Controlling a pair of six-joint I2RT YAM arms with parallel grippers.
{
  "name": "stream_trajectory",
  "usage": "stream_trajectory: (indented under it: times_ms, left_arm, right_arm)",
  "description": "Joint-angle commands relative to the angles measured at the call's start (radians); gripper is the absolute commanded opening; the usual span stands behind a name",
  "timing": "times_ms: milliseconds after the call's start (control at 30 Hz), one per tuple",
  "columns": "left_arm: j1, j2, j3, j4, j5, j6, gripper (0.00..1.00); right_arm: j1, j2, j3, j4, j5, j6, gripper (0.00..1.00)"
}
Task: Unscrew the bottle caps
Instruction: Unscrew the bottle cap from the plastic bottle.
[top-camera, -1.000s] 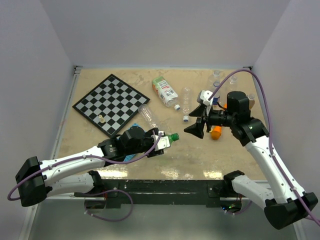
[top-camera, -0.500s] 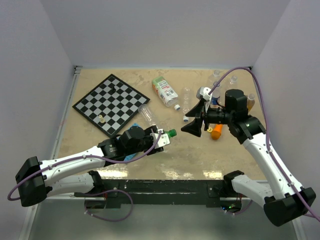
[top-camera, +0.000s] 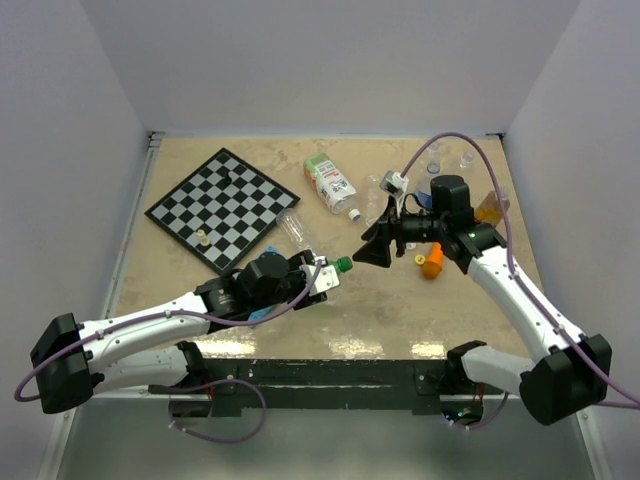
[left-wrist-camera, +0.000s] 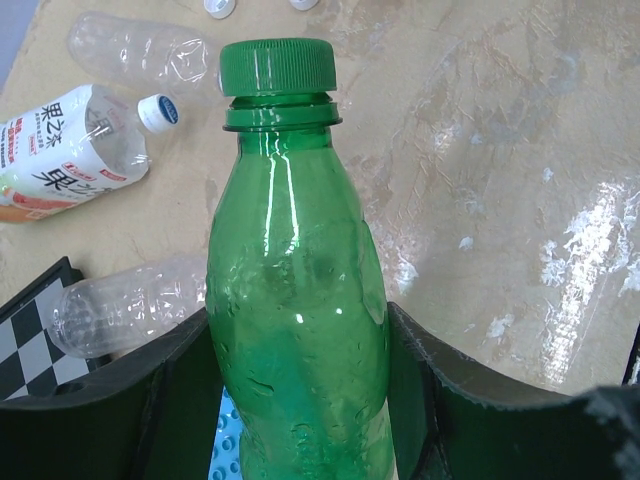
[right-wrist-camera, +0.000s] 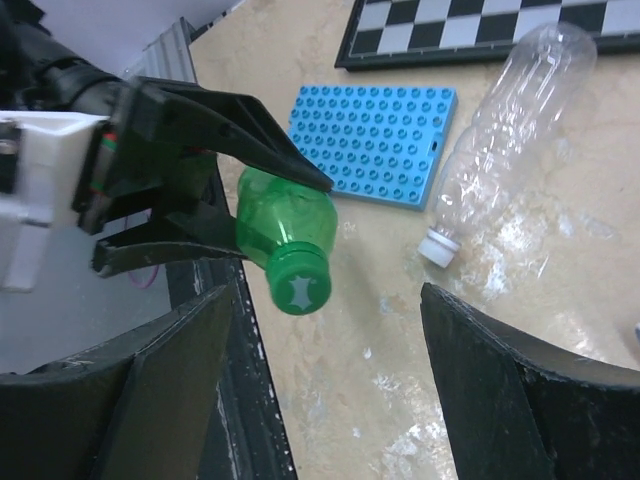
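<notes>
On the worktop (top-camera: 420, 312) little looks done. The labelled bottle (top-camera: 328, 182), cap (left-wrist-camera: 158, 112) on, and a clear bottle (right-wrist-camera: 510, 130), white cap (right-wrist-camera: 438, 247) on, lie flat and untouched. The left gripper (top-camera: 320, 280) is clamped round the green bottle (left-wrist-camera: 295, 330), its neck pointing toward the right arm. The right gripper (top-camera: 373, 248), jaws apart, faces the green cap (right-wrist-camera: 301, 284) from just short of it, not touching. That cap sits fully on the neck, so I judge it is yet to be unscrewed.
</notes>
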Motion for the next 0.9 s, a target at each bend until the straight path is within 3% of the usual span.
stream_trajectory:
  times_ms: [0, 400, 567, 733, 867]
  left_arm:
    - [0.009, -0.028, 0.033, 0.043, -0.014, -0.015, 0.10]
    - [0.014, -0.025, 0.033, 0.047, -0.019, -0.016, 0.10]
    - [0.014, -0.026, 0.033, 0.047, -0.020, -0.021, 0.10]
    - [0.015, -0.026, 0.034, 0.047, -0.020, -0.021, 0.10]
    - [0.017, -0.031, 0.034, 0.046, -0.023, -0.021, 0.08]
  right_arm:
    - [0.016, 0.073, -0.004, 0.028, -0.012, 0.057, 0.80]
    - [0.079, 0.137, 0.007, 0.022, -0.032, 0.060, 0.66]
    - [0.091, 0.146, 0.008, 0.024, -0.036, 0.060, 0.55]
    - [0.098, 0.156, 0.017, 0.016, -0.065, 0.042, 0.36]
    - [0.101, 0.156, 0.020, 0.002, -0.091, 0.011, 0.09]
